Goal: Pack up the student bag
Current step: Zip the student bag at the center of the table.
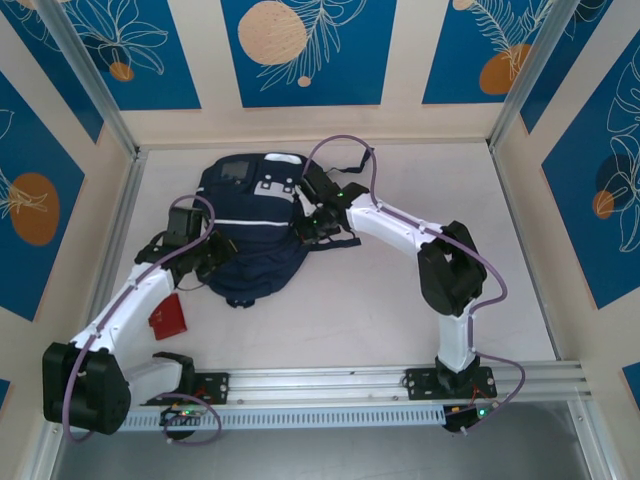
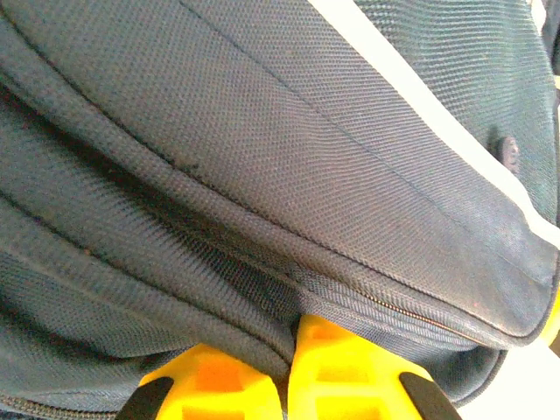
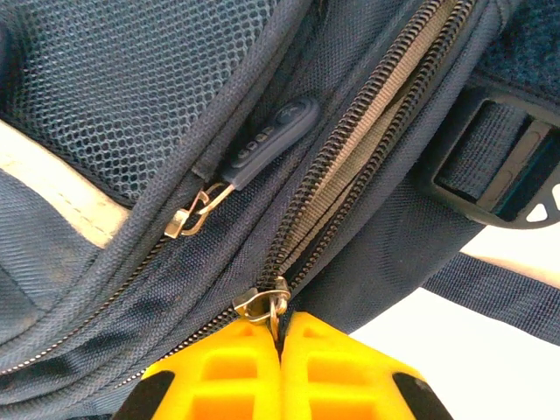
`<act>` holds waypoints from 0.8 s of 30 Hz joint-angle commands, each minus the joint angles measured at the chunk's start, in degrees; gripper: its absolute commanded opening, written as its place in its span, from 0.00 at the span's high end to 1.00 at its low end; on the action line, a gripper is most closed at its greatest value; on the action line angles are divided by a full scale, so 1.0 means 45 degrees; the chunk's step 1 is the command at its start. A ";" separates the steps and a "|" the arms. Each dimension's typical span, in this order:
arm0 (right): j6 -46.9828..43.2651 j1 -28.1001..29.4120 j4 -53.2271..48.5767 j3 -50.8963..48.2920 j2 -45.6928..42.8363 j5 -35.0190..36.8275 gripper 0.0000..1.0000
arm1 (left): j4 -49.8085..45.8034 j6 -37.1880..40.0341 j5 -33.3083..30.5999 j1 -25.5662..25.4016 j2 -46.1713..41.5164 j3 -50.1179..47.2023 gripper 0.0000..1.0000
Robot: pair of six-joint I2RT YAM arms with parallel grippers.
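Left gripper (image 2: 287,354): clamped on a fabric fold, left flank of student bag (image 1: 250,235). Bag: left half of table, nearer far edge, long axis far-to-near. Right gripper (image 3: 280,337): pinched tight on zipper slider (image 3: 262,306); open track runs ahead.

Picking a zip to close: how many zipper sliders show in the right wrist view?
2. One slider, with a rubber tab, sits by the bag's mesh; the other slider is pinched by the right gripper on the half-open zip. More may be hidden.
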 commanded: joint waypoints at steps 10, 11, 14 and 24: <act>-0.0192 -0.1832 -0.0140 -0.1819 -0.1661 -0.1075 1.00 | -0.2505 0.2616 0.0410 0.0302 -0.0224 0.1000 0.44; -0.0366 -0.1864 -0.0140 -0.2056 -0.1918 -0.1239 1.00 | -0.2596 0.2781 0.0448 0.0311 -0.0183 0.1157 0.41; -0.0739 -0.2074 -0.0271 -0.2764 -0.2645 -0.1574 1.00 | -0.2692 0.3154 0.0621 0.0307 0.0017 0.1612 0.35; -0.2267 -0.1877 0.0107 -0.4425 -0.4018 -0.3994 1.00 | -0.1119 0.3508 0.2015 -0.0284 0.0671 0.2400 0.35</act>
